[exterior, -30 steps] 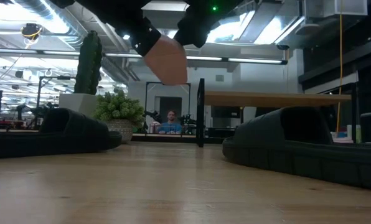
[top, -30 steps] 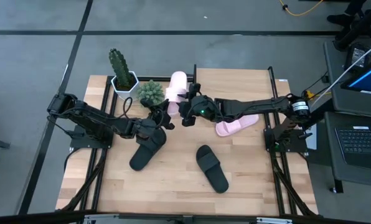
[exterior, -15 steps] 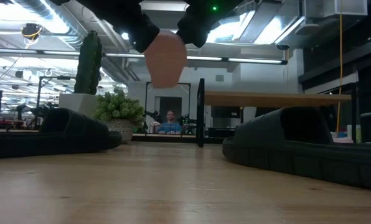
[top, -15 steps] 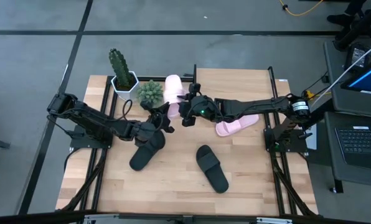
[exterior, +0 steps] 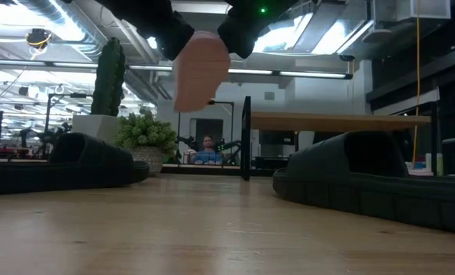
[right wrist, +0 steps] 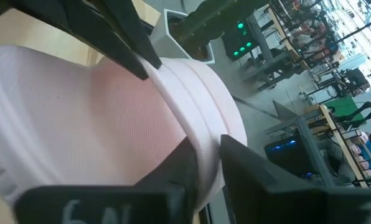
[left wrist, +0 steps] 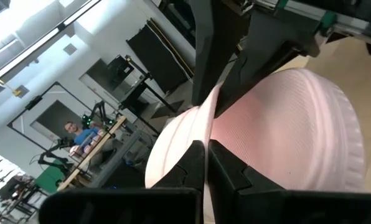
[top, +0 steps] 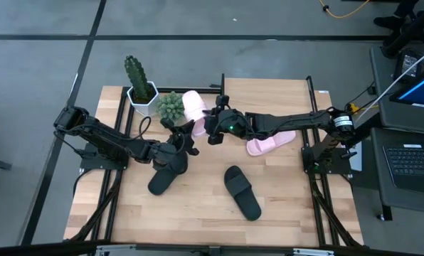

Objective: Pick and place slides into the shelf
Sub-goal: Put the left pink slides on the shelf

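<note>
Two hands, left hand [top: 186, 139] and right hand [top: 210, 125], are gripping one pink slide [top: 193, 106], now tilting toward the plants, seemingly mid-handover above the tabletop [top: 198, 213].

One pale pink slide [top: 193, 105] hangs tilted above the table's far edge, clear of the wood, its ribbed sole showing in both wrist views. The second pink slide [top: 269, 144] lies flat right of centre. One black slide [top: 167, 172] lies left of centre, the other black slide [top: 242, 192] nearer the front. The shelf [exterior: 334, 121] stands at the back right.
</note>
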### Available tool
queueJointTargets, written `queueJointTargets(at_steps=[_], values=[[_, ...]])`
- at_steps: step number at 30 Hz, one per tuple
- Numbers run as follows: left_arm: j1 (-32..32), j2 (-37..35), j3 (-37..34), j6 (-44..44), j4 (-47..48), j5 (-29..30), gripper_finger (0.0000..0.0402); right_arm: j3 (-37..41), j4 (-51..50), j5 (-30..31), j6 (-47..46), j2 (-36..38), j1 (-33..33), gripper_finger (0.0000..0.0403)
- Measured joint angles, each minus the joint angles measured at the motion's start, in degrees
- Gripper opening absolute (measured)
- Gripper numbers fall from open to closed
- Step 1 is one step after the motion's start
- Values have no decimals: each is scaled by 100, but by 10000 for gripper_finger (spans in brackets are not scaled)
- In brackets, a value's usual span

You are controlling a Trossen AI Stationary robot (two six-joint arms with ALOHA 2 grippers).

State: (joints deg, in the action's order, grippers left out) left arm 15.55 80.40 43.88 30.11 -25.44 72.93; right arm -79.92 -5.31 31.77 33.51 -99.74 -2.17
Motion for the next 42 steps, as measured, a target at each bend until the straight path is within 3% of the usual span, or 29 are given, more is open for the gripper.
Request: queueJointTargets(at_steps=[4,10,18,27,31,37,42], values=[[0,0,0,23,-10,-29,0,2,-66,-7,135,0,0,14],[0,0,0,125,-8,-56,6,2,-74,-5,168,0,-2,13],[9,-100,2,529,-48,-50,54,9,-93,132,196,0,-36,13],[60,-592,2,1104,-76,699,95,9,286,130,518,16,-20,13],[173,-842,2,1107,-48,754,92,9,582,652,924,91,-9,12],[269,-1064,2,918,225,755,73,9,510,682,1038,562,-13,12],[204,-1152,2,723,528,384,29,9,73,819,943,1201,-8,12]])
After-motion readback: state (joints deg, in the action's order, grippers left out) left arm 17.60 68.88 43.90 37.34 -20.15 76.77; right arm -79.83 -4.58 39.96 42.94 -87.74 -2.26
